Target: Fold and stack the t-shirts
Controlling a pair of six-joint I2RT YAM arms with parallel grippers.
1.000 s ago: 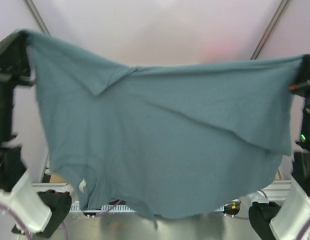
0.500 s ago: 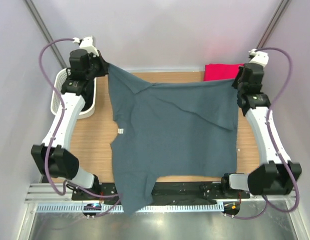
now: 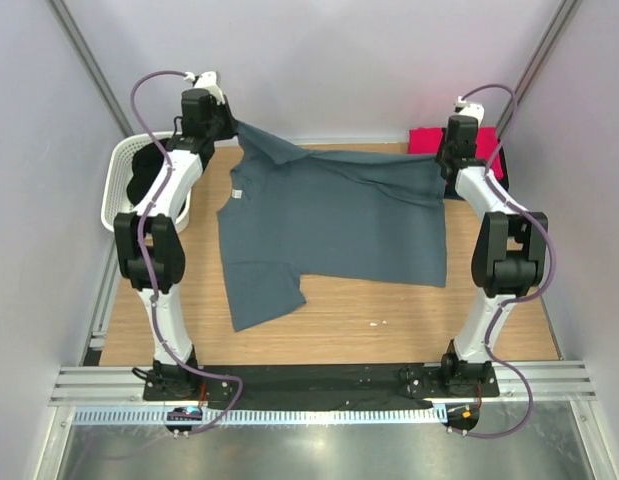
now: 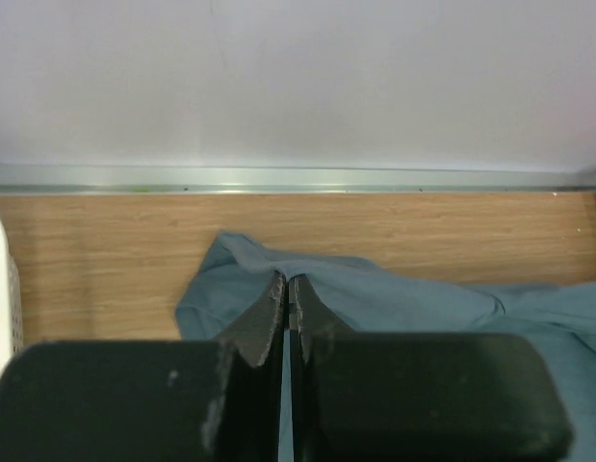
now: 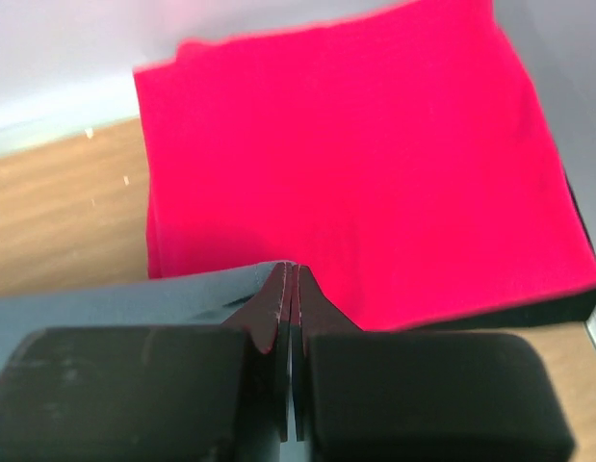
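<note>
Now the blue-grey t-shirt lies spread on the wooden table, where a second earlier it was held high, close to the overhead camera, and filled almost the whole view. Half a second ago it had come down but its lower end hung over the near edge of the table; that end has since been drawn onto the wood, and one sleeve points toward the near left. Both arms have reached further away, toward the back wall. The left gripper sits at the far left corner with its fingers pressed together on the shirt's far edge, and the left wrist view shows the cloth bunched just past the closed tips. The right gripper is likewise pinched on the shirt's far right corner, so the far edge is stretched between the two and raised well off the table. Seen from the right wrist, those closed fingers hold the blue-grey cloth just in front of the red t-shirt, which lies flat in the far right corner. A white basket stands at the left edge, beside the left arm.
</note>
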